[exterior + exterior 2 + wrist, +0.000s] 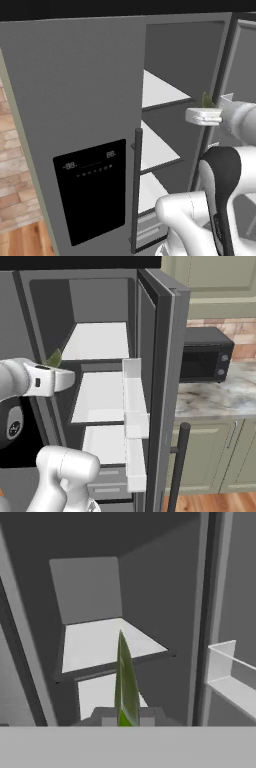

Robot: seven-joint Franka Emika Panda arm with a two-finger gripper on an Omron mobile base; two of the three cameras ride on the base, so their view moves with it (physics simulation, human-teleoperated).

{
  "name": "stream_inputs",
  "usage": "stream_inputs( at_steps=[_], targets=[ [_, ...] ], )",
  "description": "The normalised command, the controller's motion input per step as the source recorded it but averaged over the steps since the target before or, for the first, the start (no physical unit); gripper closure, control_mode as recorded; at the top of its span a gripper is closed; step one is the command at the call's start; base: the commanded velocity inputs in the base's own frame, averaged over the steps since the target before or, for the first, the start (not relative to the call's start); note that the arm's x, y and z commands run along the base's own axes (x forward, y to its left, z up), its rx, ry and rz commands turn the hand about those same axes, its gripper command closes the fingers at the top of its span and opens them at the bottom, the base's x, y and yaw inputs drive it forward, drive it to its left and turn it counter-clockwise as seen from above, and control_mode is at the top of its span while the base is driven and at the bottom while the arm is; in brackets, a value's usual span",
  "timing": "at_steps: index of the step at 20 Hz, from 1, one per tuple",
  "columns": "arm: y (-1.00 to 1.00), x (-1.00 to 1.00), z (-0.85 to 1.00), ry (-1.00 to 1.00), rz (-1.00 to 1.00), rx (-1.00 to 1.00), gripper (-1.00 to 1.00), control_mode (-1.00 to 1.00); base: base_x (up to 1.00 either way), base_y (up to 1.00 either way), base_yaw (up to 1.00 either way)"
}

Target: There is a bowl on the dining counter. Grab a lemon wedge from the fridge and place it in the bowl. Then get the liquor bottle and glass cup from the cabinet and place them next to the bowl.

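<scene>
the gripper point(125, 721) is closed on the lemon wedge point(125, 682), pinching it between the two fingertips. in the hand view the wedge stands straight up out of the pinch, its long axis running along the gripper's own line, pointed end away from the hand. in the left base view the wedge point(206, 100) shows as a small green tip above the hand, and in the right base view point(54, 359) it projects from the hand's upper edge.

the hand sits at the open side of the fridge point(75, 100), level with the upper shelves point(100, 642), with the wedge clear of any shelf surface. the open door point(160, 381) and its door bins point(132, 401) stand on the robot's right of the hand.

judgement: the wedge is secured; the coming move is a withdrawal straight back out of the opening, keeping clear of the door bins.
</scene>
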Motion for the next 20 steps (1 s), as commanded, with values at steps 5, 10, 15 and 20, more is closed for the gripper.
stream_inputs(
  at_steps=[5,10,15,20],
  targets=[
    [0.09,-0.77,-0.11,0.01,0.0,0.0,1.0,-1.0,0.0,0.0,0.0],
    [0.07,-0.5,-0.11,-0.01,0.0,-0.01,1.0,1.0,-0.34,0.02,0.0],
    [0.0,0.0,0.0,0.0,0.0,0.0,1.0,1.0,-0.97,0.0,0.04],
    [0.0,0.0,0.0,0.0,0.0,0.0,1.0,1.0,-1.0,-0.1,0.17]
  ],
)
